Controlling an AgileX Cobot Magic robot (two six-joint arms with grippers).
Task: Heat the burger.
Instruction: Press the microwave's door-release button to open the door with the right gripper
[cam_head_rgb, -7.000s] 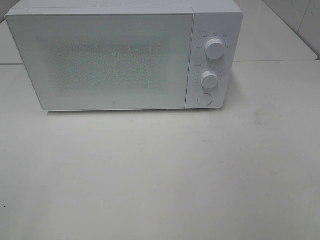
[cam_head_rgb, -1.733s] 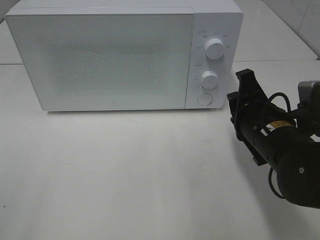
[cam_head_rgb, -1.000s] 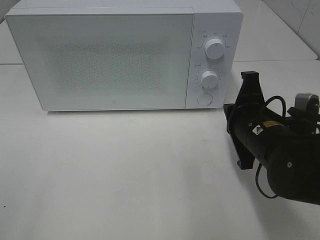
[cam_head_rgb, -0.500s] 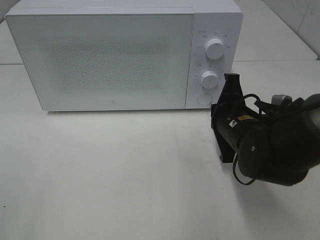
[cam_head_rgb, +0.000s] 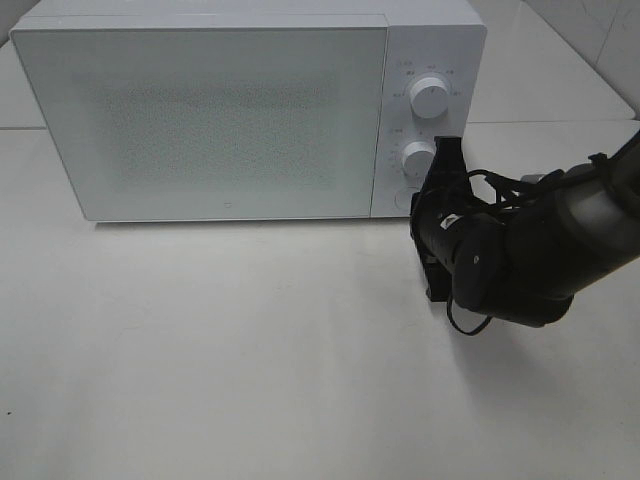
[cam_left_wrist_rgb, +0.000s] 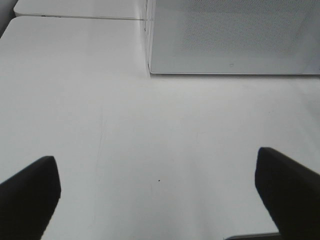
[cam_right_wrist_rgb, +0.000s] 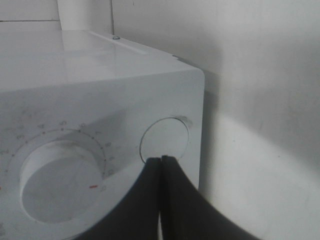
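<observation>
Left wrist view: the left gripper is seen with jaws spread wide, nothing between them, above the surface in front of the white microwave, whose door is shut. The burger is not visible in any view. At the microwave's right end, the right gripper, jaws pressed together, is pointed at the round button beside the lower dial; contact cannot be told.
</observation>
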